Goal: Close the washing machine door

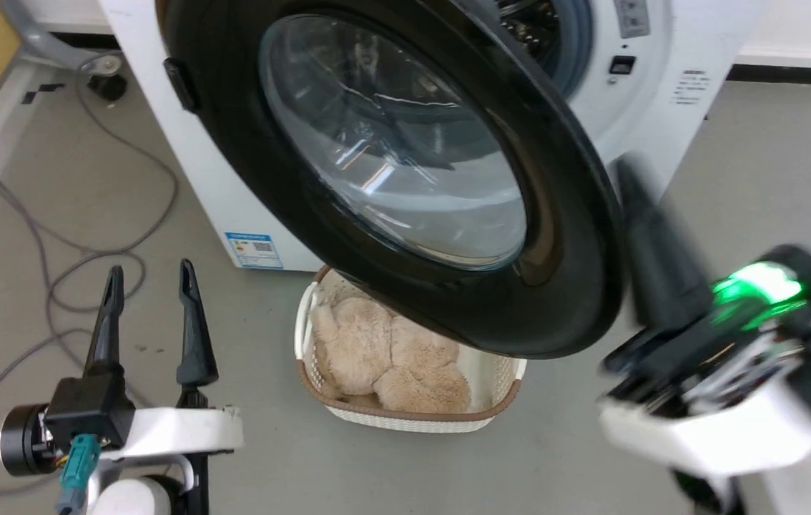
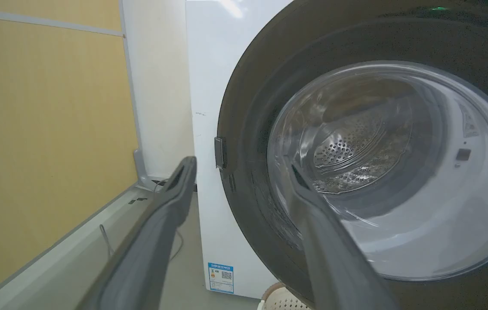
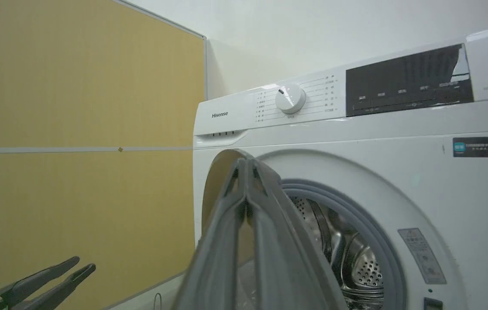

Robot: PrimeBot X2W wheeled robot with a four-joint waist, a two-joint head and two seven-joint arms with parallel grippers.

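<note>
1. Laundry corner: yellow wall panel point(image 2: 46, 129) on L side, crossed by a thin pale strip point(image 3: 54, 150).
2. Plain white wall point(image 3: 313, 30) at rear, w/ black skirting point(image 1: 795, 73) at its foot on R.
3. Smooth grey floor point(image 1: 770, 143), evenly lit.
4. Grey cable point(image 1: 174, 189) trails in loose loops across floor nr the yellow panel.
</note>
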